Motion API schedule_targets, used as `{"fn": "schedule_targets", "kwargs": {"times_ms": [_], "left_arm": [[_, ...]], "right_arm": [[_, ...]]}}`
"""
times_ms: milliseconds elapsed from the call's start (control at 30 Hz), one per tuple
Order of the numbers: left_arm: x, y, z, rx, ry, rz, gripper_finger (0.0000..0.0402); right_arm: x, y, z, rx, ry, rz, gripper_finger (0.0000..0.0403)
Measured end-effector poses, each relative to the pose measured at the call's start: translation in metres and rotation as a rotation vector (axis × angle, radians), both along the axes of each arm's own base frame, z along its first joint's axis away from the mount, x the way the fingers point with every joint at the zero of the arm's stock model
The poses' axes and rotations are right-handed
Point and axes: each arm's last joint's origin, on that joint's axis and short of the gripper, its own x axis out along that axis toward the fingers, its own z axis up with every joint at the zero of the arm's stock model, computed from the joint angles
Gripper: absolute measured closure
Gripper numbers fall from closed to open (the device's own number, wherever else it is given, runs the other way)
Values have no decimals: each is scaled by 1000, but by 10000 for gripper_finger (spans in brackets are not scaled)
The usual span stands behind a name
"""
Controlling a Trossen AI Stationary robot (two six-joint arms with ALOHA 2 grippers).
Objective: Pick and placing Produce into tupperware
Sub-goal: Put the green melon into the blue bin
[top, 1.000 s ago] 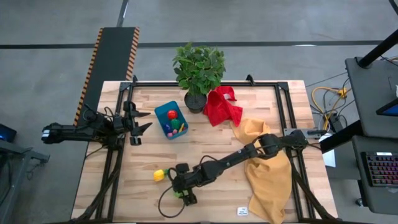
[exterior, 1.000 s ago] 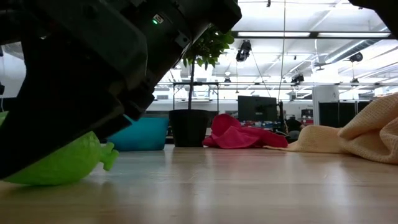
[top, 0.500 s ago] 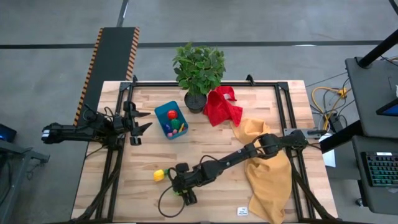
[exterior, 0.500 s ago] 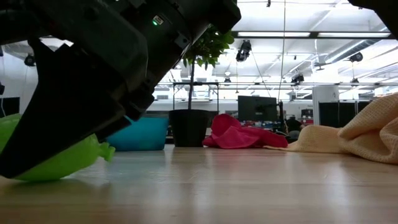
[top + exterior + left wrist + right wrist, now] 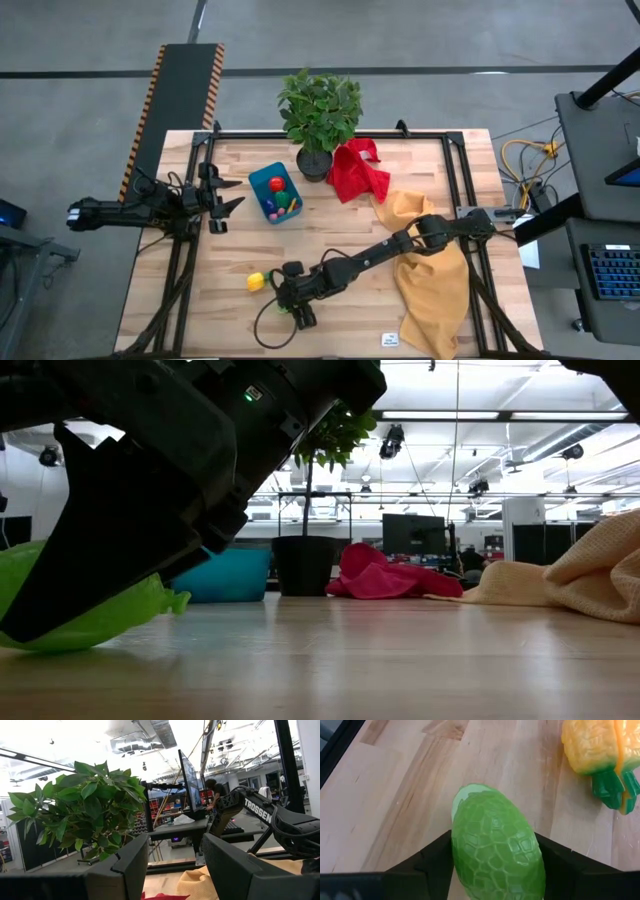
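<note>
Right wrist view: green produce point(image 5: 495, 852) lies lengthwise between gripper point(image 5: 492, 865) fingers.

Scaly bright-green toy fruit point(image 5: 495, 852), yellow green-stemmed one point(image 5: 600, 750), blue tub point(image 5: 276, 193), red cloth point(image 5: 358, 170).

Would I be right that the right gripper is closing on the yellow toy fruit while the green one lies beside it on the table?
Not quite: the colours are swapped. The right wrist view shows the right gripper with its fingers on either side of the green toy fruit, while the yellow one lies beside it on the table.
</note>
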Motion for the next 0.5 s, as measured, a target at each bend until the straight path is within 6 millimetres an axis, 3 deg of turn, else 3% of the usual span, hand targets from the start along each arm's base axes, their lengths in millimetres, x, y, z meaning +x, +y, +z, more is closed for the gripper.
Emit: {"fn": "schedule_targets", "kwargs": {"times_ms": [267,500], "left_arm": [[0,0,0,0,0,0,228],[0,0,0,0,0,-2,228]], "right_arm": [[2,-2,3,0,-7,-4,180],[8,-17,25,-38,-22,-17,183]]}}
